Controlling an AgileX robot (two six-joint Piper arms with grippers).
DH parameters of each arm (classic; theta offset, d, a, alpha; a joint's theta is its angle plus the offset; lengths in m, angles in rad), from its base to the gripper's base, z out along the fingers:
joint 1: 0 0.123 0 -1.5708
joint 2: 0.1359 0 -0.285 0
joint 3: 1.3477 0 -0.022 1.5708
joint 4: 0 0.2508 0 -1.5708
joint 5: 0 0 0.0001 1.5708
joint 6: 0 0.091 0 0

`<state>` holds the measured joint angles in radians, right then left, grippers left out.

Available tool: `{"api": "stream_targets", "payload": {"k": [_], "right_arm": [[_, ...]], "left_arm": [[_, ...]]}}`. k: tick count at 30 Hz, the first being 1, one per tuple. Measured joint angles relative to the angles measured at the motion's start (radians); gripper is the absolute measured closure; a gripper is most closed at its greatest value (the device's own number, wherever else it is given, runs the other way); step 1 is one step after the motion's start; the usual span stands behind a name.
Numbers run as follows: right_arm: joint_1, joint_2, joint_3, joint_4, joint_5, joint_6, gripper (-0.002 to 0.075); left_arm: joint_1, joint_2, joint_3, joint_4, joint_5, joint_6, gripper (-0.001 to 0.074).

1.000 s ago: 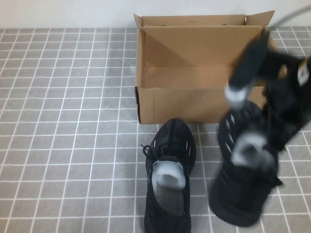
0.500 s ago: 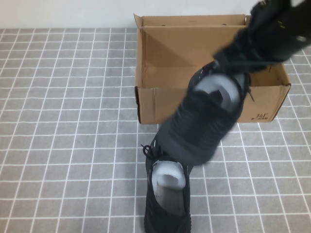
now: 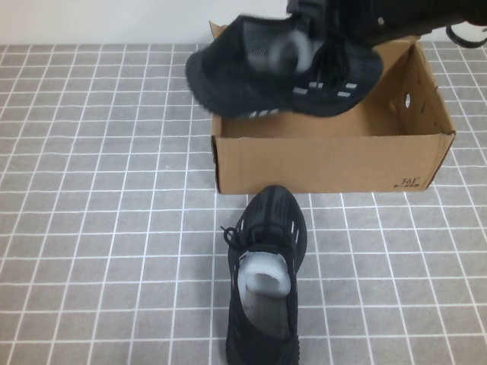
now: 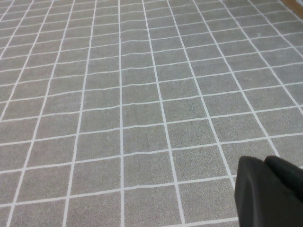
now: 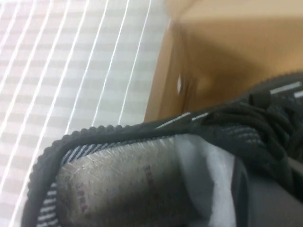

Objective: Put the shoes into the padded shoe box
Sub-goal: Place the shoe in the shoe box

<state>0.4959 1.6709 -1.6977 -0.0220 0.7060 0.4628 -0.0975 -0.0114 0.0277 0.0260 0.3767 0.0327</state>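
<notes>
Since a second ago, black knit sneaker (image 3: 285, 68) swung over brown cardboard box (image 3: 327, 163); my right end effector (image 3: 335, 19) grips it; left end effector (image 4: 270, 194) parked, fingers' state unclear; second sneaker (image 3: 265, 285) waits on worktop (image 3: 99, 228).

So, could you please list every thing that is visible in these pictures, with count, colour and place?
Held shoe: one, black with white dashes, in the air above the box's left part, lying sideways.
Shoe on the floor: one, black, white paper inside, in front of the box, apart from it.
Box: one, brown cardboard, open, at the back right.
Tiled surface: grey with white lines, under everything.
Right gripper: black, at the top, carrying the held shoe.
Left gripper: black, above bare tiles, only in the left wrist view.
</notes>
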Motion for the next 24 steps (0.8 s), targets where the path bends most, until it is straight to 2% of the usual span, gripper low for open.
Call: {"api": "stream_targets", "payload": {"k": [9, 24], "right_arm": [[-0.078, 0.065, 0.000, 0.000, -0.170, -0.004, 0.0727], [-0.086, 0.238, 0.000, -0.005, -0.352, -0.013, 0.0727]], "left_arm": [[0.000, 0.000, 0.000, 0.000, 0.000, 0.000, 0.0739], [0.000, 0.000, 0.000, 0.000, 0.000, 0.000, 0.0739]]}}
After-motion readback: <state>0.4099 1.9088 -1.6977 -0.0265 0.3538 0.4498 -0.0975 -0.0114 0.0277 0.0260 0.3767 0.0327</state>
